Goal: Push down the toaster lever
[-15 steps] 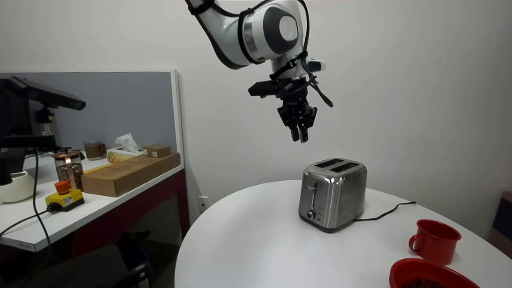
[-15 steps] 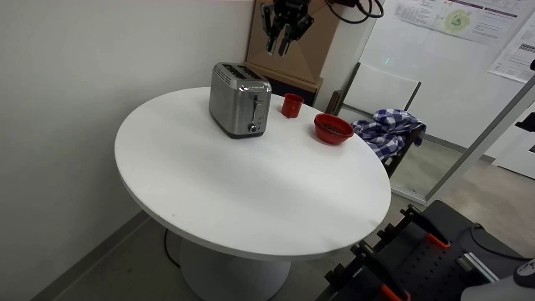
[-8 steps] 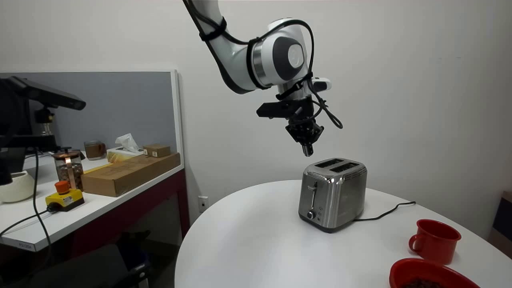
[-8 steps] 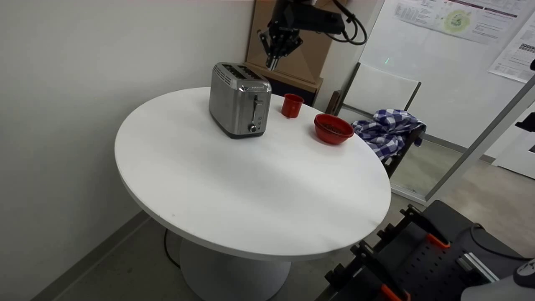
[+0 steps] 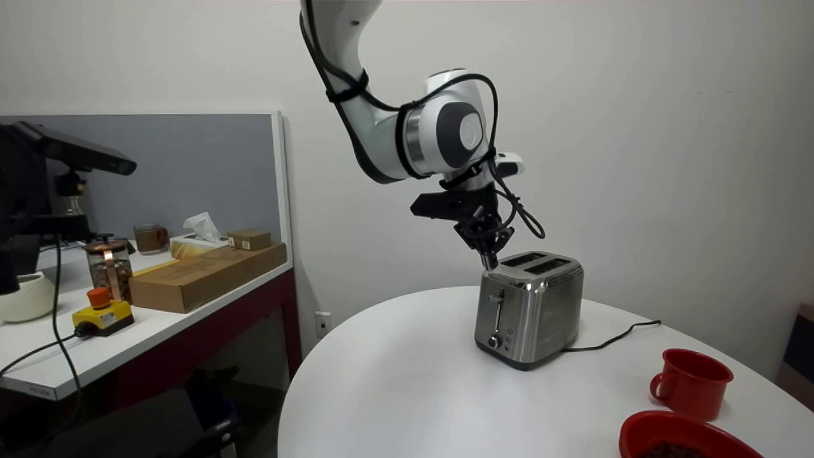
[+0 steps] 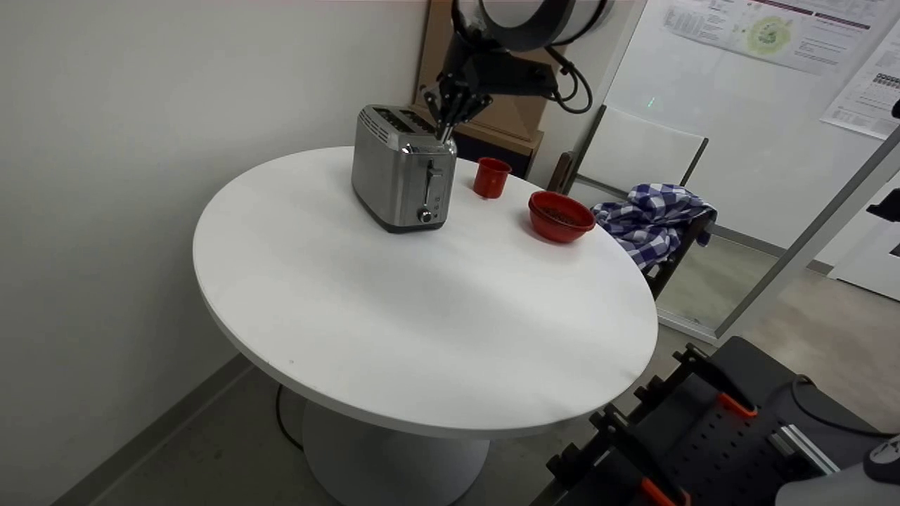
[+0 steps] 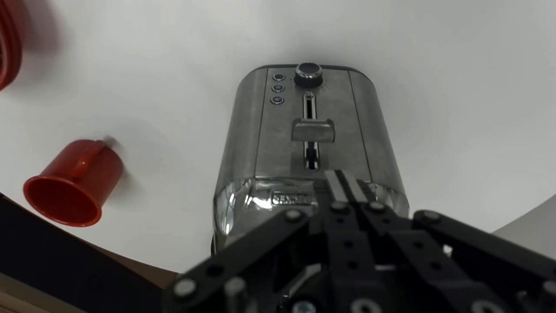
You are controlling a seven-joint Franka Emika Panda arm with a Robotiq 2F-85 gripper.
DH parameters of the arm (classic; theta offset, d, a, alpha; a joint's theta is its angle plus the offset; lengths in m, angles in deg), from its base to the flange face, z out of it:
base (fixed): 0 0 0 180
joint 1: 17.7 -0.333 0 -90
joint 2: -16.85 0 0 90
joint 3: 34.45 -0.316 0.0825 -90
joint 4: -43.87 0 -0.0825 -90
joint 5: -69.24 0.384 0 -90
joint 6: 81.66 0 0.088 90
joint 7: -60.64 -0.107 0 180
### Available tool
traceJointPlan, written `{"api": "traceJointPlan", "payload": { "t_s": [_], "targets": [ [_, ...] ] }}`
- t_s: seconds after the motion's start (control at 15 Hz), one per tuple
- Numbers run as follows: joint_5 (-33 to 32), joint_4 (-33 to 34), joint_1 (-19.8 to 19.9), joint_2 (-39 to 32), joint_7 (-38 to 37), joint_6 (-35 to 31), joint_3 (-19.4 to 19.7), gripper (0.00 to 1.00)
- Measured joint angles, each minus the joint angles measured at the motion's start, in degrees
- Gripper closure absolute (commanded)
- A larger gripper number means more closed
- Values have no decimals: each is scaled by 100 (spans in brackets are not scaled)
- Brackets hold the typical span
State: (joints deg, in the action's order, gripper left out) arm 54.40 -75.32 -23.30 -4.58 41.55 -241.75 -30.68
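Observation:
The silver toaster (image 5: 553,312) stands upright on the white round table (image 5: 394,375). It also shows in the other views (image 6: 383,169) (image 7: 243,134). Its lever (image 7: 312,131) sits near the upper end of its slot in both exterior views (image 5: 495,299) (image 6: 436,172). My gripper (image 7: 343,173) is shut with nothing between its fingers, which point down at the toaster's top front edge. In the wrist view the fingertips are a little to the right of the lever's slot, apart from the lever. The gripper shows in both exterior views (image 5: 489,264) (image 6: 443,135); I cannot tell if it touches the toaster.
A red mug (image 5: 692,385) and a red bowl (image 6: 560,216) with small dark contents stand on the table beside the toaster. A black cord (image 5: 613,340) runs from the toaster across the table. A wall (image 5: 636,159) rises behind the table.
My gripper's fingers have closed from open to shut. The arm has come down from above to the toaster's top front edge. The toaster and lever have not moved.

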Motion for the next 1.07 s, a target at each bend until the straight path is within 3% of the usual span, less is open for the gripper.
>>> {"api": "traceJointPlan", "payload": {
  "t_s": [1.07],
  "targets": [
    [-11,184,-695,-871,45,-795,751,100]
  ]
}}
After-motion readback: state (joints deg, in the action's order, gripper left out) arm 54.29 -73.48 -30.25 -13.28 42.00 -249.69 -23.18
